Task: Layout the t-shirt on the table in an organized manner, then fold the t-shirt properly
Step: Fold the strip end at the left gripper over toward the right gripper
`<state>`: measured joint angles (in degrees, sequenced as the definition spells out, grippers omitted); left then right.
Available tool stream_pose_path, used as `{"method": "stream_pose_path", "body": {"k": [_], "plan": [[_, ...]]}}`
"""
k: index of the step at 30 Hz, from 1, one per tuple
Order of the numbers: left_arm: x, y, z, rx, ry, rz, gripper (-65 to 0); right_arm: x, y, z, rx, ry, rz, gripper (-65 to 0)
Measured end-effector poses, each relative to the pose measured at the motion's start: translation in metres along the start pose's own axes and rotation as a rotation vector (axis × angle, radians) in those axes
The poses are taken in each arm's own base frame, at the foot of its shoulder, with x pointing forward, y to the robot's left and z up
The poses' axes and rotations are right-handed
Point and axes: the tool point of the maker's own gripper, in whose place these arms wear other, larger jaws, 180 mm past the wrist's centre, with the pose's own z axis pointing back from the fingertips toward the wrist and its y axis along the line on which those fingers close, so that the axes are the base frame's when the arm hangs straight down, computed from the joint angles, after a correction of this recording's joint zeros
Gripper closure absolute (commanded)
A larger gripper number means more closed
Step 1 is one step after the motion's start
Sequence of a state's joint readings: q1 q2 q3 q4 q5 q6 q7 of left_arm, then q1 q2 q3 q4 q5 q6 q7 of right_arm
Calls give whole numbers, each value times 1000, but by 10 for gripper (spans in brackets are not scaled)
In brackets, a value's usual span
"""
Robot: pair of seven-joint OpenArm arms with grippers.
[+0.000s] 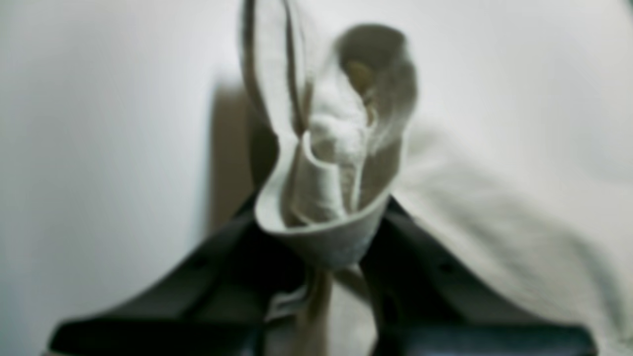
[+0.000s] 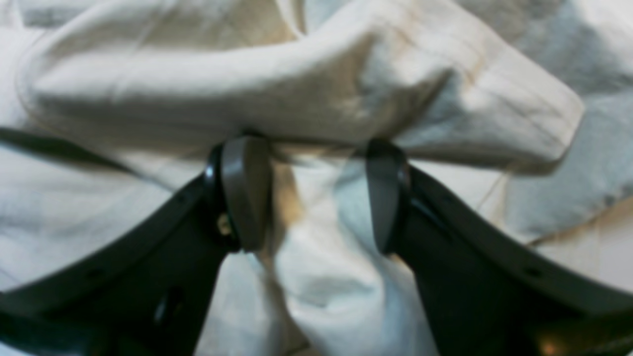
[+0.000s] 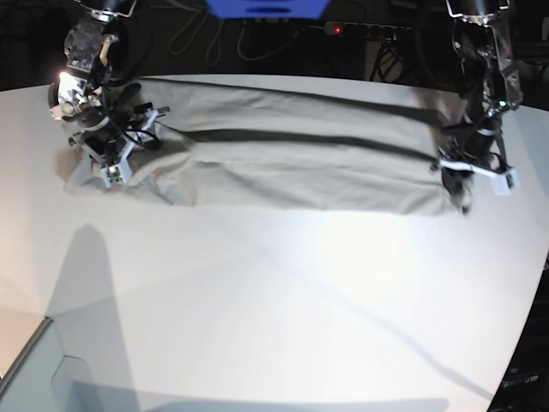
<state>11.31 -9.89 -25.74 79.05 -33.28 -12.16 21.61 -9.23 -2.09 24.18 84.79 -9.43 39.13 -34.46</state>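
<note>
Base view is showing the t-shirt [image 3: 283, 163] lying stretched along the table's [image 3: 274, 292] far edge, with the left gripper [image 1: 321, 217] pinching its bunched end and the right gripper [image 2: 314, 193] resting partly open astride a fold

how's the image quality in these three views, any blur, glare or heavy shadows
Left wrist view: soft focus throughout, the pinched fold of the light grey-beige cotton t-shirt blurred. Right wrist view: fairly sharp, creases and seams of the cloth clear. Base view: sharper, with glare on the large white table, long arm shadows across it, and curved, wide-angle edges.
</note>
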Motion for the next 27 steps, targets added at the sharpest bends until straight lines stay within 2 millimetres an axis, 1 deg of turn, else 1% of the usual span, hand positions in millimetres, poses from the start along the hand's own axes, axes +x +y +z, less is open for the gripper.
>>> {"method": "stream_pose_path", "body": {"k": [1, 3, 4, 5, 6, 7, 9, 11, 12, 15, 19, 22, 25, 27], "plan": [[15, -12, 5, -30, -46, -20, 0, 1, 0, 0, 0, -2, 0, -315], [33, -39, 18, -93, -106, -57, 0, 3, -1, -1, -2, -2, 3, -316], [36, -55, 23, -127, -128, -56, 0, 4, -1, -1, -2, -2, 5, -317], [34, -68, 29, -141, -136, -58, 0, 4, -1, -1, -3, -1, 7, -317], [25, -85, 35, -180, -122, -67, 0, 5, -1, -1, -2, -2, 7, -317], [12, -104, 40, -232, -91, -73, 0, 5, 0, -1, -1, -2, 6, -317], [-22, -137, 46, -317, -10, -78, 0, 5, 0, -2, -1, -3, 5, -317], [-55, -163, 50, -385, 70, -125, 0, 5, 0, -2, -1, -3, 5, -317], [-68, -172, 50, -406, 95, -152, 0, 5, 0, -2, -1, -3, 6, -316], [-99, -184, 48, -429, 171, -213, 0, 6, 0, -2, -1, -3, 6, -315], [-121, -214, 41, -491, 213, -254, 0, 4, 1, -1, 0, -2, 5, -315], [-131, -235, 37, -540, 236, -274, 0, 5, 0, -1, -1, -4, 6, -315], [-137, -245, 34, -566, 253, -290, 0, 4, 0, -1, -1, -3, 5, -314], [-136, -252, 33, -578, 250, -297, 0, 4, 0, -1, -1, -2, 6, -314]]}}
